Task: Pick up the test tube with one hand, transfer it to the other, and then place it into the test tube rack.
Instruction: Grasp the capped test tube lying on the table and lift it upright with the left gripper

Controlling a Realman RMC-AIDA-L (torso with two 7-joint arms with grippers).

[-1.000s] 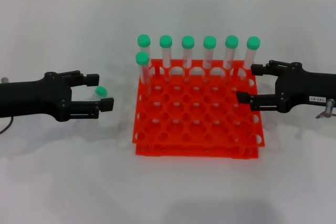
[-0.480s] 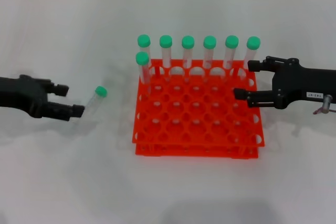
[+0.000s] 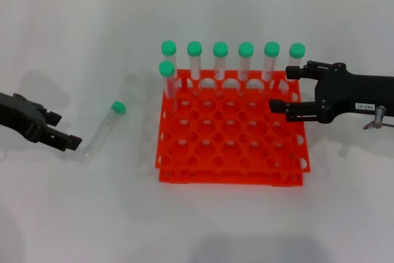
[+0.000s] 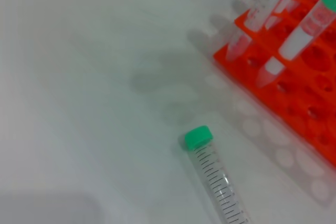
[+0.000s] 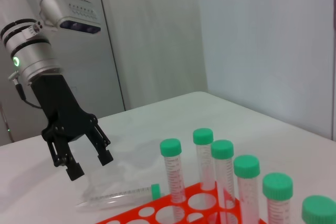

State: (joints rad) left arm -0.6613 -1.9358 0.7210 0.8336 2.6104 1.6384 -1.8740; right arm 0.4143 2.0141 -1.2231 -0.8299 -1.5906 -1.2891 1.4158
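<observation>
The test tube (image 3: 103,130), clear with a green cap, lies flat on the white table left of the orange test tube rack (image 3: 228,177). My left gripper (image 3: 64,129), unlabelled, is open and empty, apart from the tube on its right. The left wrist view shows the tube (image 4: 218,182) and the rack's corner (image 4: 315,108). My right gripper (image 3: 284,89), with the white label, is open and empty over the rack's back right corner. The right wrist view shows the left gripper (image 5: 89,164) above the lying tube (image 5: 118,198).
Six green-capped tubes (image 3: 246,60) stand in the rack's back row, and one more (image 3: 167,78) stands in the second row at the left. The other holes are vacant. A wall runs behind the table.
My left gripper has drawn back to the left, away from the lying tube, which it was high above a second ago. My right gripper has shifted slightly left over the rack.
</observation>
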